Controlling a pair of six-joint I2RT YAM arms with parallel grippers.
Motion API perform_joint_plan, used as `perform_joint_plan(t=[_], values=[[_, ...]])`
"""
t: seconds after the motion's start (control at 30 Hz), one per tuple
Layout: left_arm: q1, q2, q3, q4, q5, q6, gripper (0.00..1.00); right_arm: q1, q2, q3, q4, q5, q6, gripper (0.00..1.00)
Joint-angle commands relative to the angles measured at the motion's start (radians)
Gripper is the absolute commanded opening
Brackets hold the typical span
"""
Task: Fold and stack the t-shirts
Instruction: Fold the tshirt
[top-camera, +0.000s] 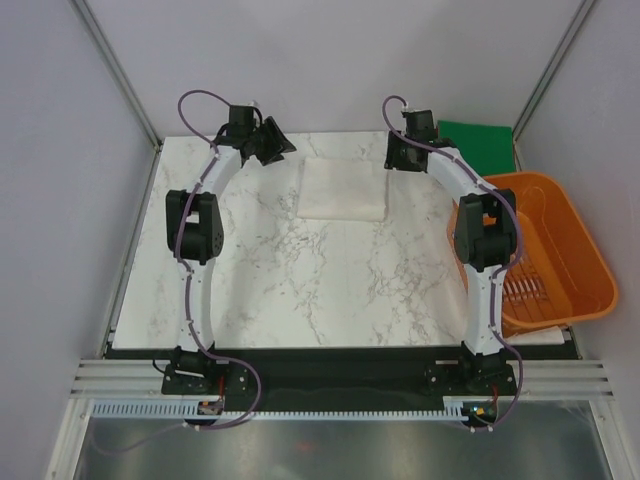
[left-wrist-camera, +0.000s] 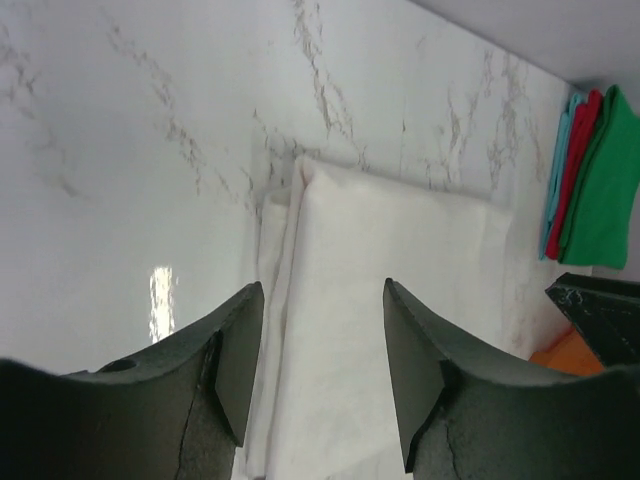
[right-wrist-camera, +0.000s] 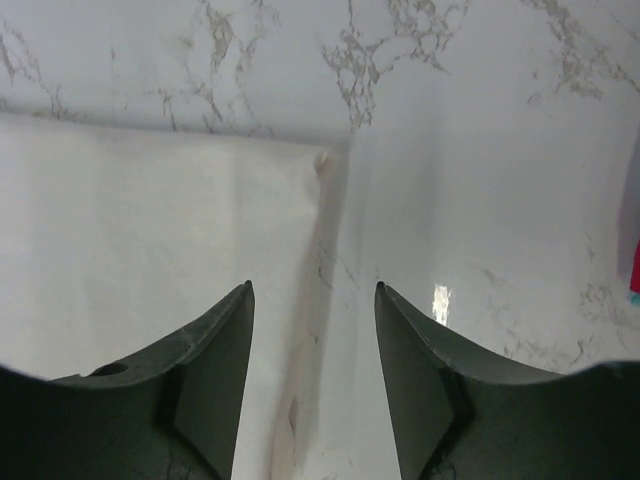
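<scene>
Top external view: the white t-shirt (top-camera: 343, 188) lies folded flat in a neat block at the far middle of the marble desk (top-camera: 300, 290), right between the two tools. The left tool (top-camera: 268, 143) hangs near its far left corner and the right tool (top-camera: 400, 155) near its far right corner. In the left wrist view the left tool (left-wrist-camera: 322, 290) is spread wide with nothing in it, and the white t-shirt (left-wrist-camera: 400, 240) lies below it, showing in the gap between the fingers (left-wrist-camera: 235, 350). One side of the shirt shows soft folded layers, one on top of the other. In the right wrist view the right tool (right-wrist-camera: 312, 290) is spread wide too and holds nothing. The white t-shirt (right-wrist-camera: 150, 230) fills the left part of that view, and its straight edge and one corner show in the gap. The green t-shirt (top-camera: 478, 143) lies folded square at the far right corner of the desk. It sits on a small pile with a red cloth (left-wrist-camera: 580, 160) and a blue cloth (left-wrist-camera: 558, 170). An orange basket (top-camera: 575, 240) stands at the right side of the desk.
</scene>
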Motion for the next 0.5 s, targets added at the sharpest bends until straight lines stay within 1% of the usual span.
perform_joint_plan(t=[0.0,0.03,0.07,0.1,0.17,0.27,0.47], values=[[-0.031,-0.182,-0.167,0.039,0.061,0.145,0.59,0.005,-0.144,-0.091,-0.030,-0.141,-0.060,0.60],[-0.035,-0.231,-0.215,0.041,0.065,0.170,0.59,0.007,-0.162,-0.155,-0.030,-0.193,-0.067,0.61],[-0.040,-0.254,-0.258,0.041,0.061,0.181,0.59,0.005,-0.191,-0.182,-0.031,-0.216,-0.075,0.61],[-0.052,-0.272,-0.331,0.041,0.055,0.205,0.59,0.005,-0.201,-0.202,-0.034,-0.239,-0.093,0.61],[-0.062,-0.314,-0.419,0.041,0.034,0.222,0.58,0.005,-0.204,-0.231,-0.060,-0.293,-0.110,0.62],[-0.068,-0.340,-0.506,0.041,0.025,0.227,0.57,0.004,-0.196,-0.249,-0.089,-0.341,-0.132,0.62],[-0.078,-0.331,-0.594,0.041,0.003,0.222,0.57,-0.005,-0.166,-0.295,-0.111,-0.358,-0.166,0.61]])
